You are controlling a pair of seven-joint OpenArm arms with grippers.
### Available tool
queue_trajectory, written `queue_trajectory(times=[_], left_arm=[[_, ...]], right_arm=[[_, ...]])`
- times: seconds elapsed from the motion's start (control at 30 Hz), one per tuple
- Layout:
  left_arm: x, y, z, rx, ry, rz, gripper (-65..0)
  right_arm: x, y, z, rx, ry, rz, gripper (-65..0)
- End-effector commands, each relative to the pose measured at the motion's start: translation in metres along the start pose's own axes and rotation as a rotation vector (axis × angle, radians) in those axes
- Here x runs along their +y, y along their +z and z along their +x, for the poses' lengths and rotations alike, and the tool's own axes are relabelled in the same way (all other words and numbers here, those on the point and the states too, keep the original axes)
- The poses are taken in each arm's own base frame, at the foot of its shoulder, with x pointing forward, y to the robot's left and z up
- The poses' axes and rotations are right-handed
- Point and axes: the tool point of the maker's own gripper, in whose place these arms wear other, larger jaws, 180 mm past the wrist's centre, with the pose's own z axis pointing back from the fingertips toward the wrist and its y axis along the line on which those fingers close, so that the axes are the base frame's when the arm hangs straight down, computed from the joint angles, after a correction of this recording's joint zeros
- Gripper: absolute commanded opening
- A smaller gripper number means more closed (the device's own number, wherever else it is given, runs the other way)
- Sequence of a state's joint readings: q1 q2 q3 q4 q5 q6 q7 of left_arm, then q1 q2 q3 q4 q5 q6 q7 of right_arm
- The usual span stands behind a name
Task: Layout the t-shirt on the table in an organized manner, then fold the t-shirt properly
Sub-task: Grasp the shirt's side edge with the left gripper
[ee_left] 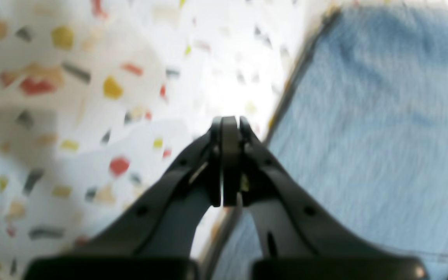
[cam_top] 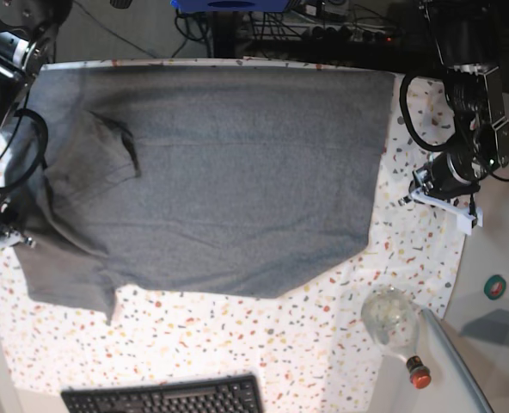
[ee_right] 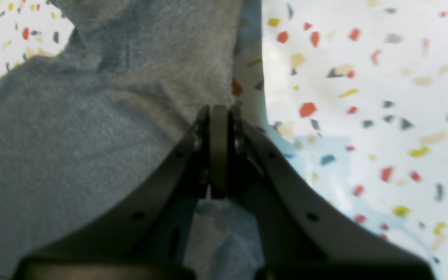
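Here, t-shirt (ee_right: 72, 128) in closed right fingers (ee_right: 219, 116), clear of left fingers (ee_left: 230, 124)

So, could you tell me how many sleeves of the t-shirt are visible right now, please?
1. A sleeve of the t-shirt lies spread at the base view's lower left. The other sleeve seems folded in near the upper left, so I can't pick it out.

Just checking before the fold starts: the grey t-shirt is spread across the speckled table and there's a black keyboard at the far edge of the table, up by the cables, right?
Not quite. The t-shirt is spread across the table, but the keyboard lies at the near edge, at the bottom of the base view, opposite the cables.
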State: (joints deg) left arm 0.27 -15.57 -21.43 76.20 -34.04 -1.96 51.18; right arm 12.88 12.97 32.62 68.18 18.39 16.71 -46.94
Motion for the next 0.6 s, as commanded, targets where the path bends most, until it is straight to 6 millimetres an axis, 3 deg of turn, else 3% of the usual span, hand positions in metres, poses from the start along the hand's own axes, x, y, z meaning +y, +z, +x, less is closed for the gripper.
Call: queue_trajectory(times=[0.0, 0.13, 0.2, 0.27, 0.4, 0.57], left_arm=[[-0.004, 0.001, 0.024, -0.051, 0.002, -0.015, -50.2], [-0.029, -0.011, 0.038, -0.047, -0.006, -0.057, -13.5], [-0.045, -0.02, 0.036, -0.02, -0.042, -0.076, -4.9], [-0.06, -0.033, 0.028, 0.028, -0.072, -0.092, -5.9], [-0.069, -0.054, 0.008, 0.098, -0.066, -0.094, -11.4], [-0.062, -0.066, -0.008, 0.108, -0.038, -0.077, -19.3]], right_arm=[[0.002, 0.011, 0.027, -0.078, 0.015, 0.007, -65.0], [0.003, 0.019, 0.03, -0.088, 0.039, -0.001, -65.0], [0.003, 0.02, 0.03, -0.087, 0.041, -0.003, -65.0], [0.002, 0.021, 0.029, -0.085, 0.038, -0.004, -65.0], [0.001, 0.021, 0.028, -0.082, 0.037, -0.005, -65.0], [-0.003, 0.02, 0.021, -0.072, 0.037, -0.011, -65.0]])
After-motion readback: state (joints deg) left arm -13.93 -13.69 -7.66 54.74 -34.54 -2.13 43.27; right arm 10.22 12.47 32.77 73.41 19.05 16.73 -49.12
